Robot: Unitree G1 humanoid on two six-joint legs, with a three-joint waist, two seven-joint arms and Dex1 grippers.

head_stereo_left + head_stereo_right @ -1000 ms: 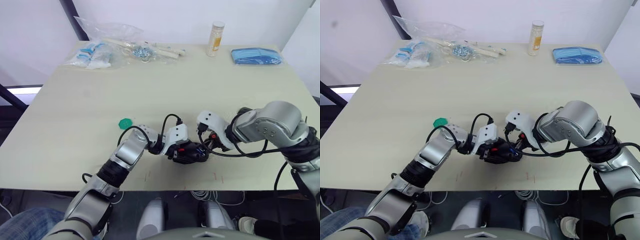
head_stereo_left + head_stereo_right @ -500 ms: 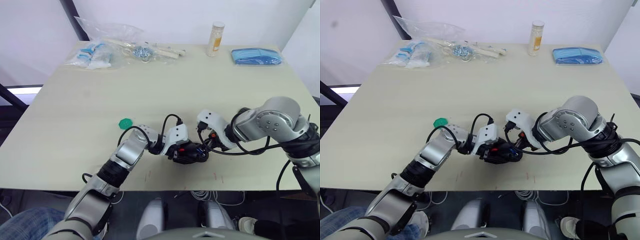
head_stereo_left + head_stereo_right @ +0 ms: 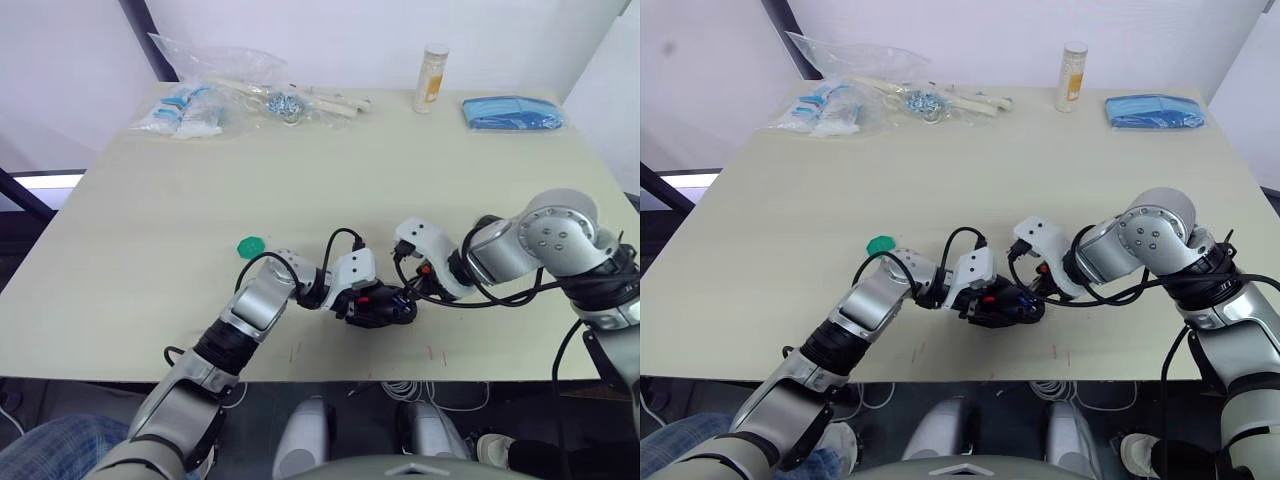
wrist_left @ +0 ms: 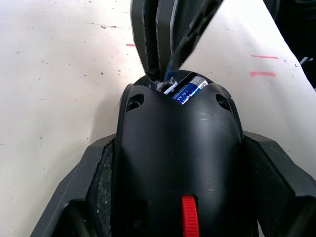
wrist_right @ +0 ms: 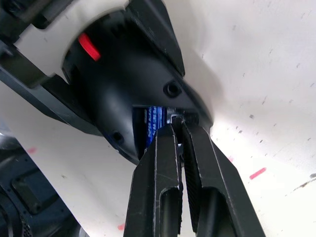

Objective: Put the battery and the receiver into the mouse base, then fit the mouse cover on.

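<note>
Left eye view first: the table (image 3: 300,170) looks the same as a second ago, bags and bottle at the far edge, nothing shuffled. The only thing that's really moved is the right arm. Its elbow has swung a bit up and outward, while its wrist end stays parked at the same spot near the front edge.

The mouse base (image 4: 177,148) hasn't budged either. The left gripper (image 3: 372,303) is still clamped on it, one finger on each flank, with the red patch facing that wrist. The rear compartment is open, so there's no cover on yet.

The right gripper (image 5: 180,131) has its two fingers pressed nearly together with just a thin slit between them. The tips are poked into the open rear of the base, right beside the battery (image 4: 186,91).

The battery is lying down in its bay, blue label up, so I'd call that part done. There's a small pale bit at the fingertips that might be the receiver, but honestly I can't tell. My read is that the elbow shift is just the arm re-angling to push the receiver home, so that step's mid-way and the cover comes after.
</note>
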